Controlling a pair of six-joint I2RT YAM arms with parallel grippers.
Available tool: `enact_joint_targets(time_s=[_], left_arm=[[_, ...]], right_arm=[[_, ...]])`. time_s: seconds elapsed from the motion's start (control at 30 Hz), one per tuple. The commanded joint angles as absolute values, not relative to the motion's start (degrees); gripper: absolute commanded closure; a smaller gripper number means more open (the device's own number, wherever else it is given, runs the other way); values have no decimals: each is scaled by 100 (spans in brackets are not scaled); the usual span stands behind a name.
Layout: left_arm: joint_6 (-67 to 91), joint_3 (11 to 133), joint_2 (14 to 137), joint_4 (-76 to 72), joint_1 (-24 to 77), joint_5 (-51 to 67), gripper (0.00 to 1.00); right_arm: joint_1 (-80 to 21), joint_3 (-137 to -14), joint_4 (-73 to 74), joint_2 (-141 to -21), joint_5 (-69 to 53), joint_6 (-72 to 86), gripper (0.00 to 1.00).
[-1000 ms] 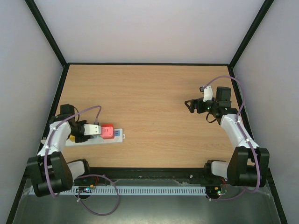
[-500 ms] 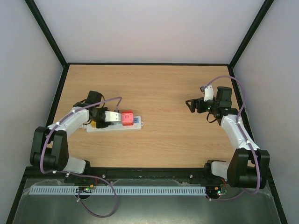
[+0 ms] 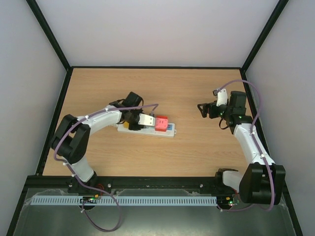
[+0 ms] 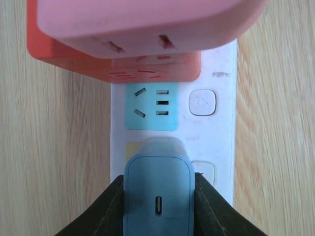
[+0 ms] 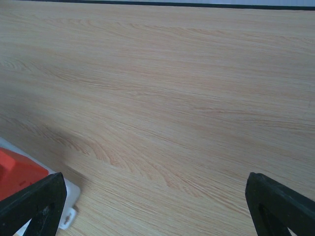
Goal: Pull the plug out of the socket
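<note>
The socket, a long white power strip (image 3: 170, 132), lies left of the table's middle. In the left wrist view its white body (image 4: 219, 132) shows a teal outlet face (image 4: 151, 105). A blue plug (image 4: 157, 189) with a small slot in its top stands in the strip. My left gripper (image 4: 157, 209) is shut on the plug, one black finger (image 4: 103, 214) on each side. In the top view that gripper (image 3: 141, 121) covers the plug. A red cube adapter (image 3: 161, 123) sits in the strip beyond it. My right gripper (image 3: 203, 110) is open and empty, well to the right.
The red cube fills the top of the left wrist view (image 4: 128, 39) and shows at the lower left of the right wrist view (image 5: 17, 172), beside the strip's end (image 5: 69, 194). Black frame rails and grey walls border the wooden table (image 3: 162, 88).
My left arm has reached out to the right and away from its base, carrying the strip, plug and red cube toward the table's middle. My right arm has barely moved.
</note>
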State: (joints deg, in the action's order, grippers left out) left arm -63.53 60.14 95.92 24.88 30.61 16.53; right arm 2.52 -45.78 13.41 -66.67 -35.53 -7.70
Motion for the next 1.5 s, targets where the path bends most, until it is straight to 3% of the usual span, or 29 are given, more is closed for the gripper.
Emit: enact_joint_targets(time_s=[0.0,0.4,0.47,0.7,1.0,1.23,1.47], left_arm=[[-5800,6322,10274,2511,3571,1802,78],[-4973,7356,10732,2959,4234,1754,74],[-4953,7452,10620,3081,4236,1802,69],[-4835,7782,10308,3511,4196,2012,31],[-4757,7978,9656,3815,3866,2423,15],[-4035,7663,8776,3354,2827,3432,1],[-2830,6162,7632,1660,1819,4029,0]], right_arm=[[227,-4566,1253,-6458,-3405,-776,2],[228,-4544,1204,-6321,-3273,-756,2],[229,-4538,1206,-6319,-3289,-753,2],[227,-4511,1188,-6302,-3370,-747,2],[225,-4331,935,-6146,-3476,-738,2],[224,-4222,709,-5959,-4307,-1291,2],[188,-4489,532,-6208,-5212,-1243,2]])
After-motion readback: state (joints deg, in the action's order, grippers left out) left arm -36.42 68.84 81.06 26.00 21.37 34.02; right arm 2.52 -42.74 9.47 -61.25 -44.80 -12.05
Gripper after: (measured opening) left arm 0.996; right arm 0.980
